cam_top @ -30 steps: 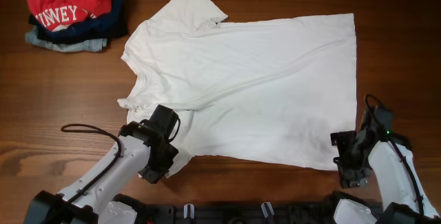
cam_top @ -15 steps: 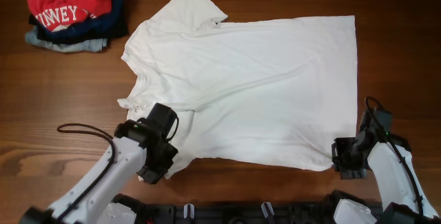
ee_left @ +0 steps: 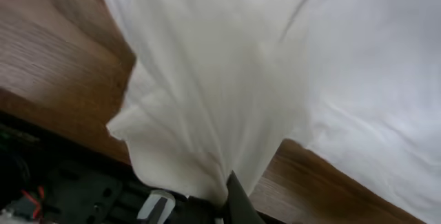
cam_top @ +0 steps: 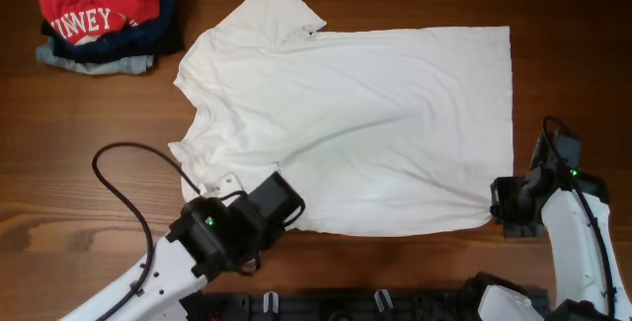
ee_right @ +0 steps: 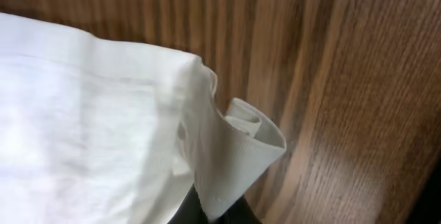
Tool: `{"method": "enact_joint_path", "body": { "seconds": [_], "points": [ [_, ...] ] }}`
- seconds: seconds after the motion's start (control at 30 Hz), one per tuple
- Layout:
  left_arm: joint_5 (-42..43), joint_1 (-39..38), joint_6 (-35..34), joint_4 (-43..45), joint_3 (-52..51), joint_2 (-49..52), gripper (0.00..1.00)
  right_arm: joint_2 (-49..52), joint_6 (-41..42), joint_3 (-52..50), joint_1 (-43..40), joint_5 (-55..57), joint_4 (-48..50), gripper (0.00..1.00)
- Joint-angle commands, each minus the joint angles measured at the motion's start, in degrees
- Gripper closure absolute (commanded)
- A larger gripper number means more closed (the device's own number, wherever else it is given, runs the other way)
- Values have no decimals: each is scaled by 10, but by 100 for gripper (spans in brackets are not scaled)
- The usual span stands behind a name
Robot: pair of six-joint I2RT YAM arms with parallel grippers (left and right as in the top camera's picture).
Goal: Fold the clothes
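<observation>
White short-sleeved cotton T-shirt point(cam_top: 365, 123): gripped at both ends of its near edge. The left hand point(cam_top: 284, 202) is pinching a gather of cloth at the near sleeve end, and the right hand point(cam_top: 502, 205) is pinching the near hem corner. Outward from those two grips, the shirt lies spread across the brown wooden tabletop point(cam_top: 573, 64). Its plain side is up, no lettering shows, the collar is to the left and the far sleeve point(cam_top: 281, 10) lies flat.

Progress, as judged: no fold is laid yet. The near edge is taken up, which suits the start of a first fold. Every fold is still to do.

View differences:
- Overhead gives the whole layout and the stack of folded garments topped by a red shirt point(cam_top: 99, 15), well apart at the far left corner. The hands' fingers are hidden under the arms.
- Left wrist shows the cloth point(ee_left: 207, 93) raised off the tabletop and funnelling down to one dark finger point(ee_left: 234, 200).
- Right wrist shows the hem corner curled into a small roll point(ee_right: 248, 131) just above the grip. The fingers themselves are barely in frame.
</observation>
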Motion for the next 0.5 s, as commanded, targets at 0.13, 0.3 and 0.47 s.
{"method": "enact_joint_path", "body": {
  "seconds": [0.13,0.3,0.47],
  "points": [
    [-107,-41,-13,-26,63,-4,96,0,11,38,-2,16,19,95],
    [-140,-94,-26,-68,105,-4,96,0,10,43,-2,17,25,96],
    [-123,-133,-72,-107,110,-4,96,-2,11,101,-2,56,-30,96]
  ]
}}
